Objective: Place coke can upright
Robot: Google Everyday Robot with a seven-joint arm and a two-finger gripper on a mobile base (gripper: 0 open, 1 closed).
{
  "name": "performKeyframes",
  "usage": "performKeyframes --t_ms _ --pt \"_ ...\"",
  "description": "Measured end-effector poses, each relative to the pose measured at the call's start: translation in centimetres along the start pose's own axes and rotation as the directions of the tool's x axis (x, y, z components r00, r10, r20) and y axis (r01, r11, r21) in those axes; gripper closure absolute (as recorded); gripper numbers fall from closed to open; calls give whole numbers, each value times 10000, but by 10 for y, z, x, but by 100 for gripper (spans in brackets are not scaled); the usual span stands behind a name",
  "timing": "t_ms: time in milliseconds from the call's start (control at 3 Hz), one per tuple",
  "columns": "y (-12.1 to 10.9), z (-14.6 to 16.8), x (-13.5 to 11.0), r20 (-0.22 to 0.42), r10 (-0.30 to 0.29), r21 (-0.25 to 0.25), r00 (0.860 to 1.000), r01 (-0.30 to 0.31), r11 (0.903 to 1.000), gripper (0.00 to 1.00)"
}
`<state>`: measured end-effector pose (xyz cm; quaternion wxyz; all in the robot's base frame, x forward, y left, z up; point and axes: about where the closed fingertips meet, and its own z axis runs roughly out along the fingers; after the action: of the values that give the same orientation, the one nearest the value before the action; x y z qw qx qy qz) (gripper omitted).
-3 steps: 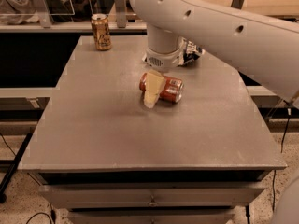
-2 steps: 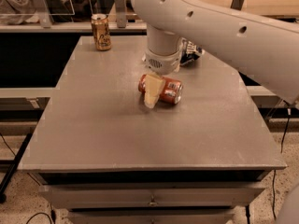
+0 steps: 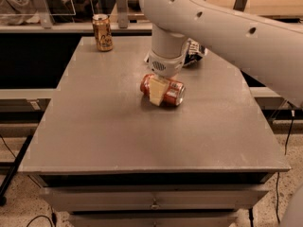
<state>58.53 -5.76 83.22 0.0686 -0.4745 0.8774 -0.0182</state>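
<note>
The coke can (image 3: pixel 173 92) is red with a silver end. It lies on its side in the middle of the grey table (image 3: pixel 113 131), its length running left to right. My gripper (image 3: pixel 160 93) comes straight down from the white arm (image 3: pixel 218 27) and straddles the can. One cream finger (image 3: pixel 155 91) is close by the can's near side; the other is hidden behind it. The can rests on the table top.
A gold-brown can (image 3: pixel 102 32) stands upright at the table's far left corner. A dark crumpled snack bag (image 3: pixel 195 51) lies behind the arm at the far right. Rails and clutter run along the back edge.
The near finger has shifted slightly in toward the can. The can stays where it was, but the arm has come down a little.
</note>
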Motion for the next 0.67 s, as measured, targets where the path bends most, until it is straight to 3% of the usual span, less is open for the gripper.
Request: performKeyframes --t_ms 333,667 --pt "0 -1 0 2 1 -3 10000 -1 10000 86" --pt "-8 -12 3 295 31 104 9996 -34 9999 100"
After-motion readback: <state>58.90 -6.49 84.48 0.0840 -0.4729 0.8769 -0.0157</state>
